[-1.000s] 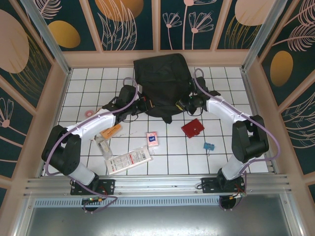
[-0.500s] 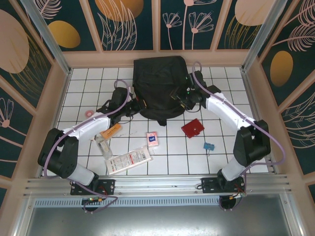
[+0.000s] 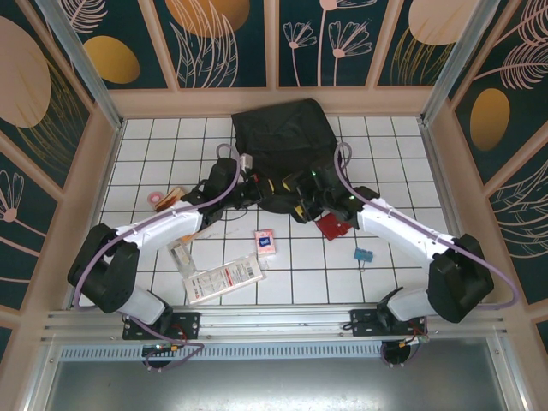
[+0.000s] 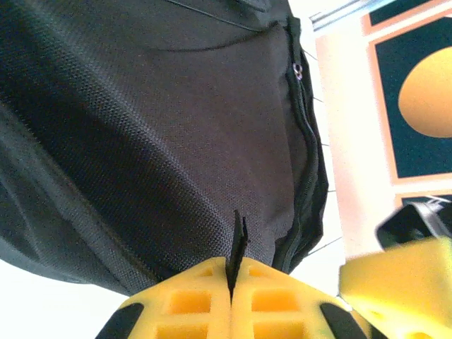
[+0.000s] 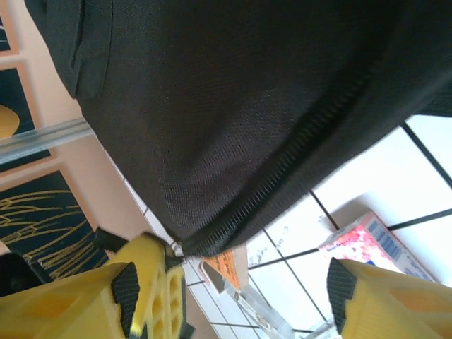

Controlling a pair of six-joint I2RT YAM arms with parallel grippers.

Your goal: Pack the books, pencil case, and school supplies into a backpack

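Overhead, whole backpack [image 3: 278, 141], wrist close-up, left claw [image 4: 232, 272] pinching its fabric.

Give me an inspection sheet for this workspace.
Surface: white tiled table.
Job's things: black backpack at the far middle; orange book, pink tape roll, pink box and teal clip lying outside it.
Clutter: red square item; white packet.
Grippers: left gripper shut on a thin strip of the backpack; right gripper open at its edge.
Cables: purple cables along both arms.
Surroundings: floral wall panels.
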